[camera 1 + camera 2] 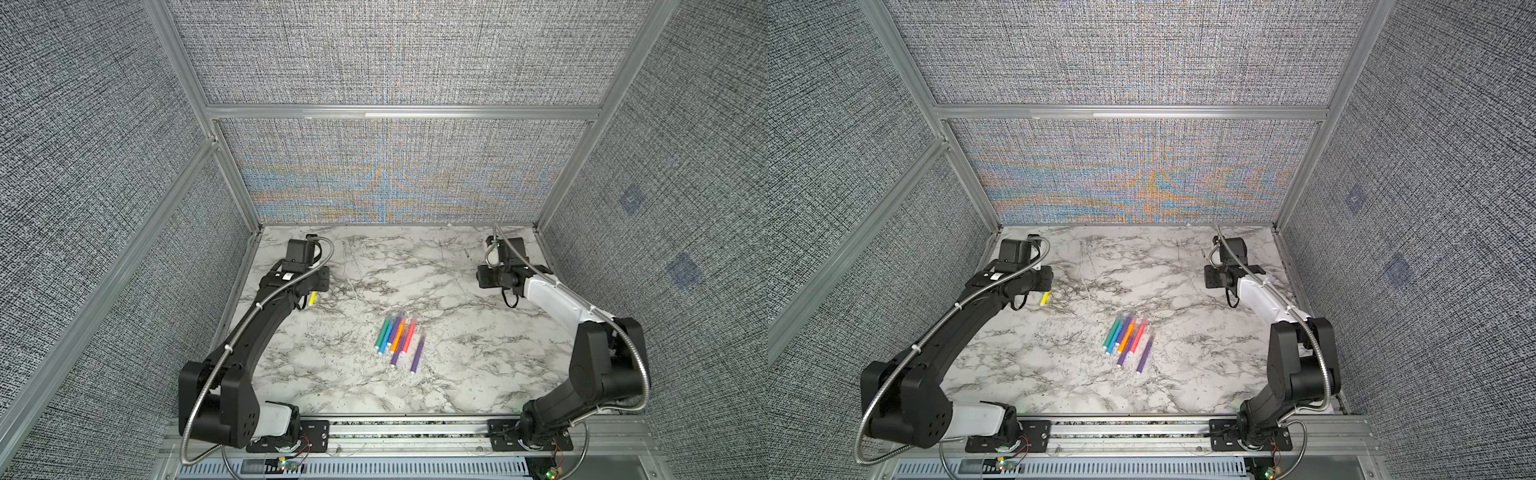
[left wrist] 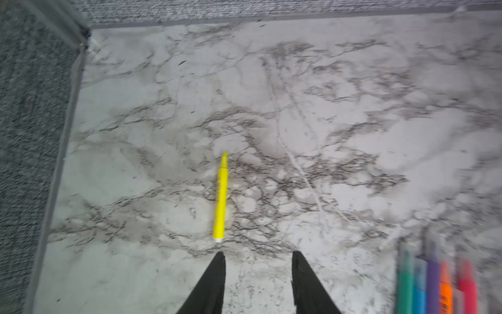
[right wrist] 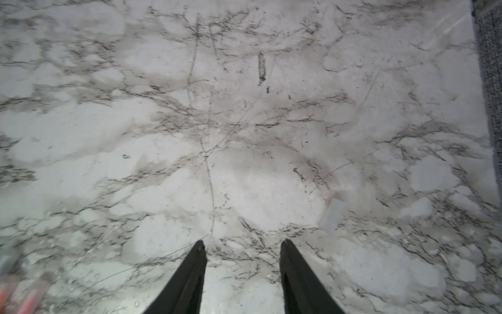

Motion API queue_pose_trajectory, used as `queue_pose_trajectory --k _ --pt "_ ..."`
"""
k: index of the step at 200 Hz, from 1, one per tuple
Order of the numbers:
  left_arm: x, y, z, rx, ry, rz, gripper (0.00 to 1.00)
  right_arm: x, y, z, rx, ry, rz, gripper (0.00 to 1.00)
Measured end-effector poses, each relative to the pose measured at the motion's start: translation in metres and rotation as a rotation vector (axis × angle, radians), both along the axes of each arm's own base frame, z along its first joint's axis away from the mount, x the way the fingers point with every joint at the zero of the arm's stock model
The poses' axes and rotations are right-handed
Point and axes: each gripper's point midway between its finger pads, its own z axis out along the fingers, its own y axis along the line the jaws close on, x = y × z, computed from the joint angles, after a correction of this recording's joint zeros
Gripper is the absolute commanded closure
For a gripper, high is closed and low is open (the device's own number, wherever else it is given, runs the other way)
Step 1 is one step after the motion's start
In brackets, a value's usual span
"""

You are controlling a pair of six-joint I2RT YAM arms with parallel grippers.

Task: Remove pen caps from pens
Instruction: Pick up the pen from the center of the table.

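Left gripper point(image 2: 258, 252): jaws apart, nothing between them. Yellow pen point(image 2: 221, 198) lies uncapped on the marble table point(image 2: 353, 81), just ahead of its fingertips. Right gripper point(image 3: 243, 242): spread too, empty, with a clear cap point(image 3: 332, 214) flat on the table nearby. Other pens point(image 1: 399, 340) bunched mid-table, between both arms.

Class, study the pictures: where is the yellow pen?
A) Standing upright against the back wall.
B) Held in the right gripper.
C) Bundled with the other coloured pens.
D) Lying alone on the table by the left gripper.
D: the yellow pen lies flat on the table just ahead of the open left gripper, well apart from the other pens.
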Motion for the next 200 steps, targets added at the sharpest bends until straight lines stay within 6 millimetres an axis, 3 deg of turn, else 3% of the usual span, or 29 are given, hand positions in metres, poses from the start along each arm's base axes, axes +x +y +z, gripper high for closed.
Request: queue_pose_trajectory --k 28,68,100,146,200 --pt "-0.033 -0.061 0.004 -0.086 -0.039 -0.172 0.60 -0.016 0.019 0.028 0.052 -0.077 0.054 0.52" --pt "-0.099 -0.126 -0.027 -0.168 0.010 -0.359 0.62 -0.036 0.024 0.064 0.119 -0.184 0.058 0.52" --pt "-0.141 -0.176 -0.049 -0.145 0.065 -0.478 0.62 -0.045 0.028 0.071 0.154 -0.214 0.065 0.52" --pt "-0.153 -0.217 -0.089 -0.002 0.145 -0.461 0.62 -0.053 0.032 0.071 0.181 -0.232 0.070 0.52" --pt "-0.160 -0.255 -0.106 0.105 0.170 -0.457 0.62 -0.061 0.029 0.078 0.188 -0.257 0.064 0.52"
